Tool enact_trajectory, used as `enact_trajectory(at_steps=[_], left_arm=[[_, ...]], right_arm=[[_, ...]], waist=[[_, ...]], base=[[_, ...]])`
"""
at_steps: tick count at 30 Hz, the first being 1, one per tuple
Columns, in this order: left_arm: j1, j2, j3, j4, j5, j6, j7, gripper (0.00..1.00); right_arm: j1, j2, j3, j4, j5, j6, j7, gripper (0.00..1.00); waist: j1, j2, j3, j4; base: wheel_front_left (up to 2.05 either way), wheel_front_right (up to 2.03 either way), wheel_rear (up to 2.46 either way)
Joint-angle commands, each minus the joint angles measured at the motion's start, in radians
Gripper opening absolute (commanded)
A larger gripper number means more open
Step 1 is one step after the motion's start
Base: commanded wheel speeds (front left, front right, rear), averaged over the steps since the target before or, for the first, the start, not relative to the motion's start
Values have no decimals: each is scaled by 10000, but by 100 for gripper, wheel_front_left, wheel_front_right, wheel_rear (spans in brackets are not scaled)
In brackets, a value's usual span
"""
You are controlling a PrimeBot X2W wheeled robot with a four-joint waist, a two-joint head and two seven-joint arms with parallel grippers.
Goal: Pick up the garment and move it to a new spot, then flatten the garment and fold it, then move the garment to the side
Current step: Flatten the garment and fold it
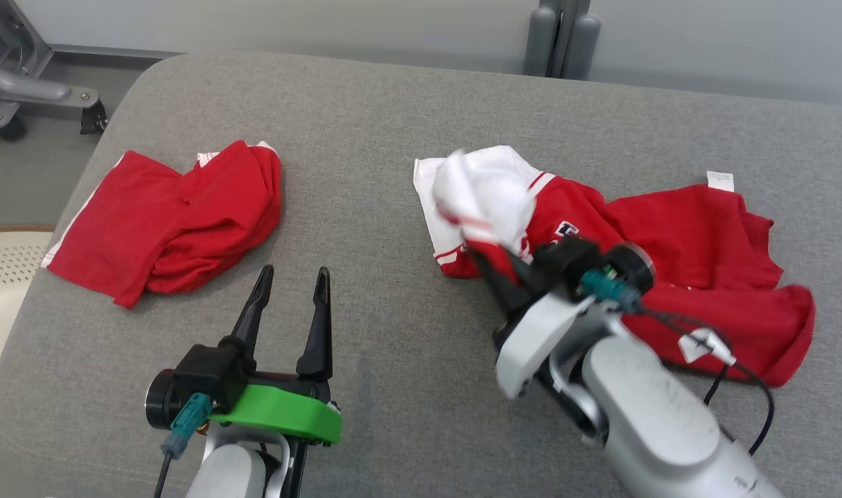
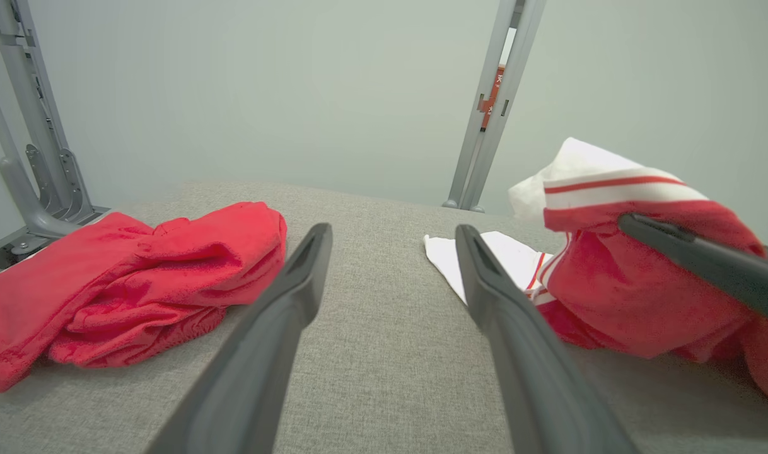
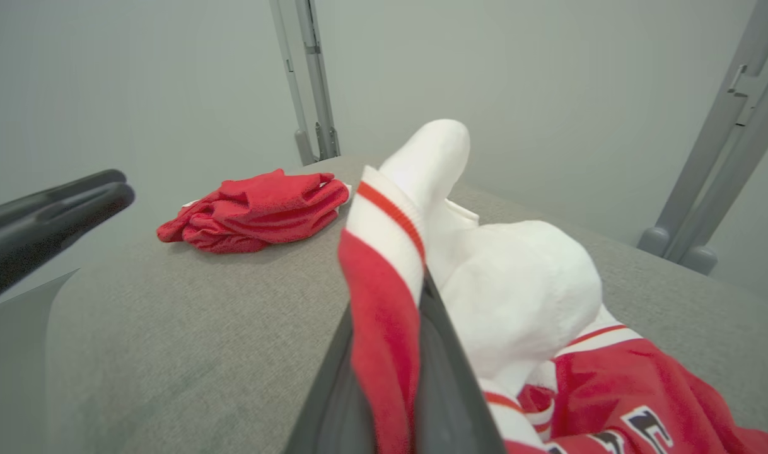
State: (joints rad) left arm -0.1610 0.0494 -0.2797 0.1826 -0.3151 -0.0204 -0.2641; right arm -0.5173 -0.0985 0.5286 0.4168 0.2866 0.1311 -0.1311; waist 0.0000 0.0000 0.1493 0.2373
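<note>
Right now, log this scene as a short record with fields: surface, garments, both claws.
surface: grey padded table
held garment: red-and-white jersey, crumpled, its white end lifted off the table
other garment: red garment, bundled on the table's left side
left claw: open, holding nothing, between the two garments
right claw: shut on a fold of the jersey

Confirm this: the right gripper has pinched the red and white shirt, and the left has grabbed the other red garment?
No: the left gripper is open and empty, short of the other red garment, as the left wrist view shows. The right gripper does pinch the red and white shirt.
</note>
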Motion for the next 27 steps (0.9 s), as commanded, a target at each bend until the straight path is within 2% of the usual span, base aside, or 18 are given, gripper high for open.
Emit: enact_trajectory(at_steps=[1,2,3,4,8,12,18,23,27], left_arm=[[149,21,105,15,27,29,-5,100],[197,21,159,22,42,24,-5,100],[253,21,211,42,65,5,-7,100],[294,21,251,65,70,-11,-5,100],[334,21,412,138,148,-18,-5,100],[431,23,615,147,232,24,-5,100],[452,23,789,26,294,27,-5,100],[308,21,946,-258,199,56,-5,100],[234,25,1042,-566,108,105,-7,100]], right_arm=[[377,33,358,-183,-90,-6,62,0],[691,59,719,-298,-53,-6,125,20],[993,72,1075,-352,13,-6,161,75],[1184,70,1377,-371,28,-6,237,100],[1648,-17,2469,-421,200,-8,382,100],[1589,-220,2425,-561,512,-8,242,100],[1387,-473,846,-970,513,-6,-182,100],[1671,-660,-1160,-1433,-15,-6,-580,100],[2184,-432,-2692,-1867,-345,-5,-905,100]], waist=[[0,0,-179,-58],[0,0,-217,-76],[0,0,-259,-95],[0,0,-289,-107],[0,0,-420,-208],[0,0,-549,-457],[0,0,-730,-896],[0,0,-792,-1225],[0,0,-789,-1421]], base=[[0,0,0],[0,0,0],[0,0,0],[0,0,0],[0,0,0],[0,0,0],[0,0,0],[0,0,0],[0,0,0]])
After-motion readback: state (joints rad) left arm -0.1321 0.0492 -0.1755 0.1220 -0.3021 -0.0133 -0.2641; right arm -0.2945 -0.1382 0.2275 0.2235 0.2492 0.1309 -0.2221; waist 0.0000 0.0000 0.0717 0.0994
